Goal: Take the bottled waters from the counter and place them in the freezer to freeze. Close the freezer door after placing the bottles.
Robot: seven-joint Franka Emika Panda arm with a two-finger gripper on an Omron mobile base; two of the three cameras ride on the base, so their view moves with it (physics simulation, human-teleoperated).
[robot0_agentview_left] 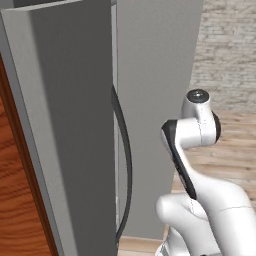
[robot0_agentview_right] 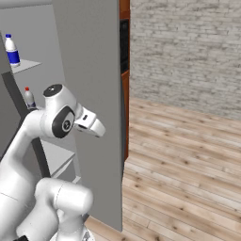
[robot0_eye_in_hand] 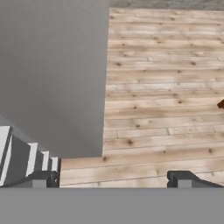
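Observation:
The freezer stands open. On its upper shelf stands the blue-capped bottled water, and the red-capped one is upright on a shelf below it. The freezer door is swung out toward me at the left, its dark bar handle along its edge. My gripper is open with nothing between its fingertips. It points down past a grey panel at the wooden floor. My white hand hangs in front of the unit, apart from both bottles.
The matching right-hand grey panel is close behind my wrist. White ribbed shelves show by the left fingertip. Wooden cabinetry borders the open door at the far left. Plank floor and a brick wall lie to the right.

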